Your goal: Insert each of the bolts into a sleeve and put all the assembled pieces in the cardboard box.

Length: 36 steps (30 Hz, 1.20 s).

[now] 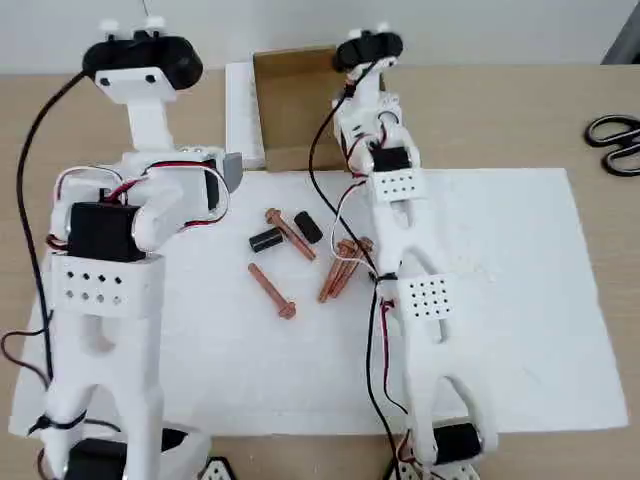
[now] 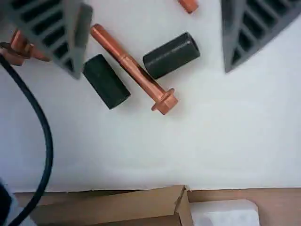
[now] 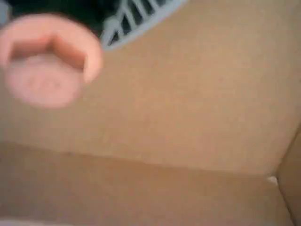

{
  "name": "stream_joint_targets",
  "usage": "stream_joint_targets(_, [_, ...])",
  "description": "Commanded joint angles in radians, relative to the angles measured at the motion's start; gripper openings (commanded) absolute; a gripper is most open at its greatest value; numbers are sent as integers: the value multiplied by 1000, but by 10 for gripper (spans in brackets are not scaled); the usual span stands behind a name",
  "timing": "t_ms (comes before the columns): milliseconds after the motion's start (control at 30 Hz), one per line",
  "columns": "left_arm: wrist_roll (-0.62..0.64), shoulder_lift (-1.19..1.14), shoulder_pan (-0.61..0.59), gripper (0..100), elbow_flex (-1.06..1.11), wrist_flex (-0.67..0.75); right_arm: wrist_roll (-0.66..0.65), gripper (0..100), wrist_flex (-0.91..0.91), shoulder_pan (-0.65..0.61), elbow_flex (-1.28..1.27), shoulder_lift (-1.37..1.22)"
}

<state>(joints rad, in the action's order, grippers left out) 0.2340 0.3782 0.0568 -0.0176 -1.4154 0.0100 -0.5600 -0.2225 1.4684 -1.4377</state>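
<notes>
The right gripper (image 3: 70, 28) pinches a copper-coloured metal bolt (image 3: 49, 61) inside the brown cardboard box (image 3: 188, 117), apparently ready for release; the left gripper (image 2: 151, 70) hangs spread over black cylindrical sleeves (image 2: 171, 54).

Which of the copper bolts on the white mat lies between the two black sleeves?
The flanked bolt, with one sleeve on each side. The lone bolt lies apart, and the bolt bundle touches no sleeve.
</notes>
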Motion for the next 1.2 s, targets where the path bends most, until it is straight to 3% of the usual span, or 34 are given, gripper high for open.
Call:
stream_joint_targets(0, [-5, 34, 0, 187, -5, 20, -5, 9, 1, -4, 167, -31])
stream_joint_targets(100, [-5, 34, 0, 187, -5, 18, -3, 44, 1, -4, 186, -45])
stream_joint_targets(333, [-5, 34, 2, 187, -5, -18, -3, 270, 1, -7, 189, -44])
stream_joint_targets(633, [-25, 51, 34, 185, -27, 26, -9, 278, -19, -10, 215, 30])
stream_joint_targets(800, [-121, 180, 100, 188, -76, 31, -9, 279, -375, -30, 215, 378])
stream_joint_targets(1067, [-124, 328, 106, 188, -67, -242, -6, 279, -990, -96, 213, 823])
stream_joint_targets(1167, [-124, 390, 106, 188, 28, -269, -3, 279, -1178, -127, 213, 938])
